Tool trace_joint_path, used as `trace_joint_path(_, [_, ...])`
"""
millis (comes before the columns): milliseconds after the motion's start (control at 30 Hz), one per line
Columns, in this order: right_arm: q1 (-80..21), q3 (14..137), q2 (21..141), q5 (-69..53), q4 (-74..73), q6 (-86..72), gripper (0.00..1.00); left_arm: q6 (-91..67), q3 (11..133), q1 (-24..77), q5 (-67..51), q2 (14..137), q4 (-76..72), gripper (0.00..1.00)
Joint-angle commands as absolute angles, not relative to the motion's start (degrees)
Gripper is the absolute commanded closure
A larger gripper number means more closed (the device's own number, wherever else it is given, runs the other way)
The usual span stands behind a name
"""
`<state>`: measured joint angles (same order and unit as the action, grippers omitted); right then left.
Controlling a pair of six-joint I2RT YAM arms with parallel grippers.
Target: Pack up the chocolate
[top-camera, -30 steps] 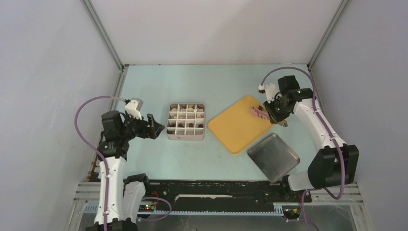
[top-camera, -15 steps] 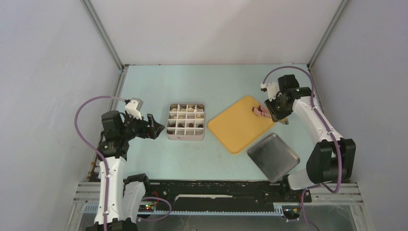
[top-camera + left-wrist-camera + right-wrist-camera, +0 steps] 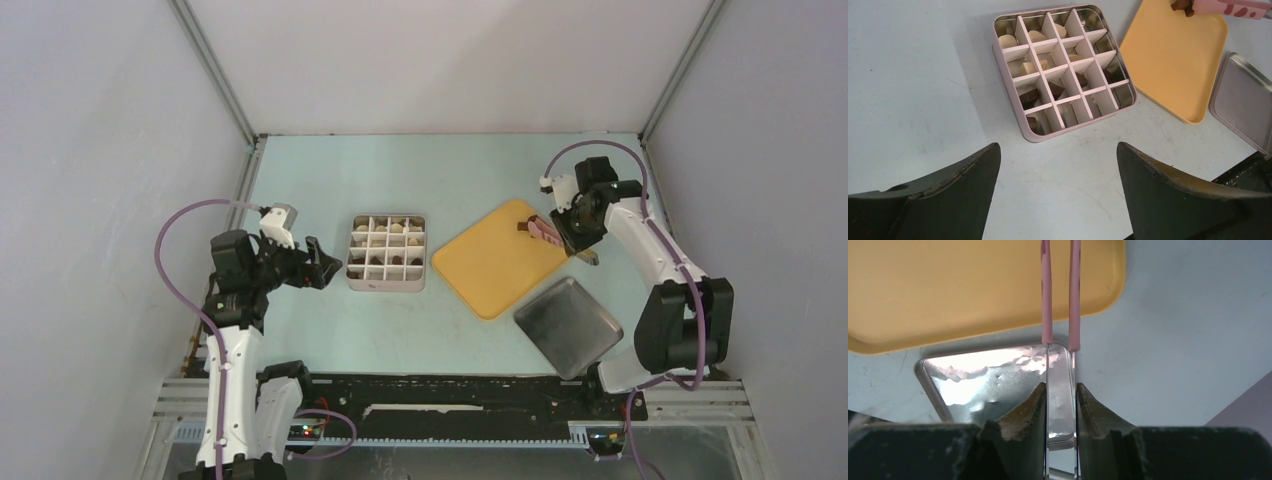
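Cream and dark chocolate pieces [image 3: 1029, 94] lie in several cells of the pink divided box [image 3: 1011, 87], which also shows in the top view [image 3: 387, 285]. My right gripper [image 3: 573, 236] is shut on the pink tongs [image 3: 541, 231] above the right corner of the yellow tray [image 3: 490, 265]. The tongs [image 3: 1233, 7] pinch a dark chocolate piece [image 3: 1182, 5] at their tip. In the right wrist view my gripper [image 3: 1061, 390] squeezes the tongs' arms [image 3: 1047, 300]; their tip is out of frame. My left gripper [image 3: 328, 268] is open and empty, left of the box, also in its wrist view [image 3: 1057, 150].
A metal lid [image 3: 568, 327] lies at the near right, just off the yellow tray's near edge; it also shows under my right gripper [image 3: 993, 380]. The yellow tray [image 3: 973, 285] carries no loose pieces. Enclosure walls stand on three sides.
My right gripper has shifted slightly left with the tongs, over the tray's right corner. The left arm has not moved.
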<state>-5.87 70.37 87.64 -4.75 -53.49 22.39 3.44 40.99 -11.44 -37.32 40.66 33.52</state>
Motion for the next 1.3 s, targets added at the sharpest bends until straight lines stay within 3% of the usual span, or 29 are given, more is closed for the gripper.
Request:
trace_joint_path(0, [-6.54, 70.84, 80.74, -7.34, -54.96, 21.79, 0.79, 3.46, 40.01, -11.6, -38.61, 39.86, 31.54, 0.11])
trace_joint_path(267, [-9.25, 70.84, 77.85, -10.31, -56.46, 21.3, 0.79, 3.43, 39.72, -11.6, -38.7, 39.66, 31.34, 0.11])
trace_joint_path(467, [-5.98, 70.84, 83.03, -5.93, -54.12, 18.57, 0.69, 3.51, 39.97, -11.56, -38.68, 39.2, 31.66, 0.11])
trace_joint_path(933, [-4.52, 72.51, 91.83, -4.78, -50.69, 17.34, 0.67, 3.47, 40.08, -11.58, -38.52, 39.11, 31.64, 0.11])
trace_joint_path(1133, [-4.36, 73.11, 90.93, -5.77, -52.15, 17.35, 0.83, 3.53, 39.94, -11.6, -38.46, 39.08, 31.71, 0.11])
trace_joint_path(1267, [-4.27, 73.12, 87.24, -6.55, -55.32, 17.64, 0.88, 3.58, 39.94, -11.6, -38.51, 39.11, 31.7, 0.11])
